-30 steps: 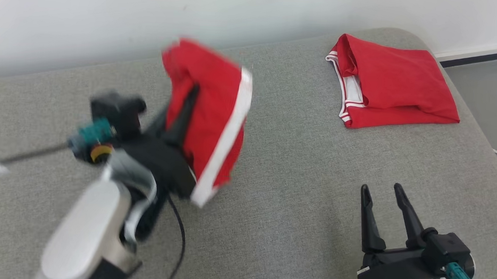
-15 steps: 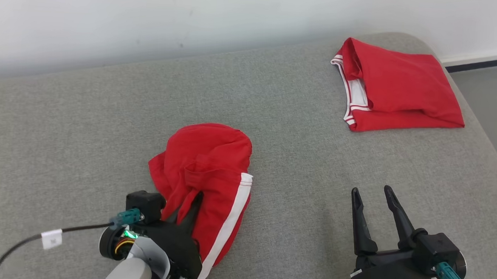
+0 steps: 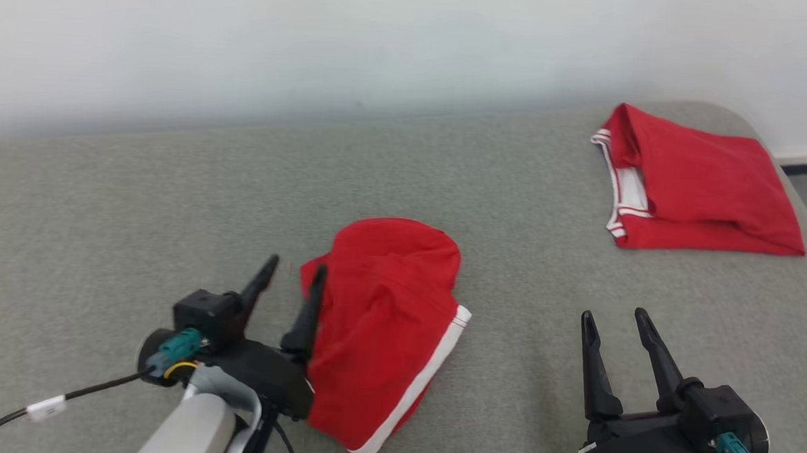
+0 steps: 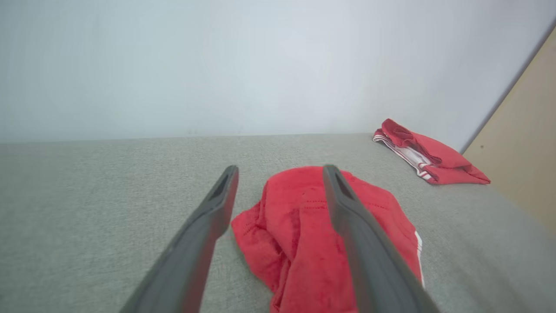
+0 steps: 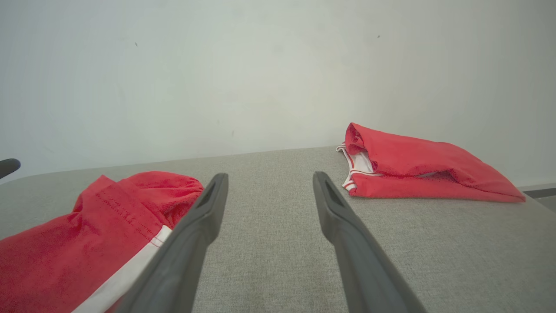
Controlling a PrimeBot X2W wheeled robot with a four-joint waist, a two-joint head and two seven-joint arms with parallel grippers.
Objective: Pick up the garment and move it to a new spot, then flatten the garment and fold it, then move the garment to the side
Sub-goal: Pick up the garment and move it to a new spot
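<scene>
Looking down from the head camera, I see a grey fabric-covered surface [image 3: 100, 224] against a pale wall [image 3: 386, 39]. At the lower left, my left end effector [image 3: 296, 264] has its fingers spread wide with nothing between them. A dark cable [image 3: 91, 393] trails from its wrist.

Its inner finger lies right at the left edge of the garment [image 3: 385, 308] (I cannot tell whether it touches). The garment is red cloth with a white band along one hem, lying crumpled in a heap at the middle of the surface, near me.

My worry is that this finger catches a fold as I pull away and drags the heap askew. The layers are also bunched, so a pinch meant for one edge may take several, and the flattening would fail.

At the lower right, my right end effector [image 3: 614, 313] is equally wide and empty, well apart from the heap.

At the far right a second red garment [image 3: 696, 186] lies folded. It is the same colour, so I could reach for the wrong one.
</scene>
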